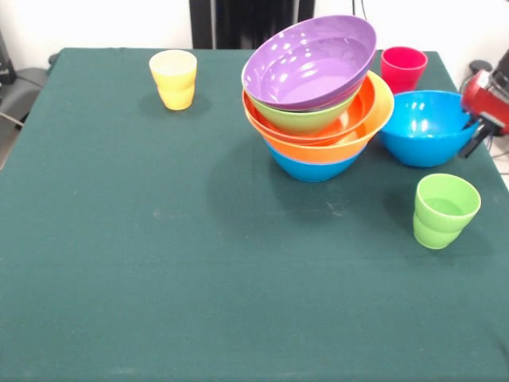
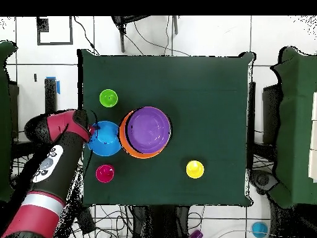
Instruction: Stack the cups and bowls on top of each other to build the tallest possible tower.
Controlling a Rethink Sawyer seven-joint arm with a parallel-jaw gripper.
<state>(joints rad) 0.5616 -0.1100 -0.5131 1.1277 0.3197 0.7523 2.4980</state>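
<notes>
The gripper (image 1: 477,137) sits at the loose blue bowl's (image 1: 425,126) right rim, fingers unclear; the tower (image 1: 318,95) leans beside it.

The tower (image 1: 316,95) of nested bowls leans at mid-table, with the loose blue bowl (image 1: 425,126) just beside it and the red-pink cup (image 1: 403,68) close behind, leaving only narrow gaps on that side. The arm (image 2: 54,162) reaches in over the table edge at the blue bowl. The green cup (image 1: 444,210) and yellow cup (image 1: 173,78) stand apart; the remaining green cloth (image 1: 159,278) is open.
</notes>
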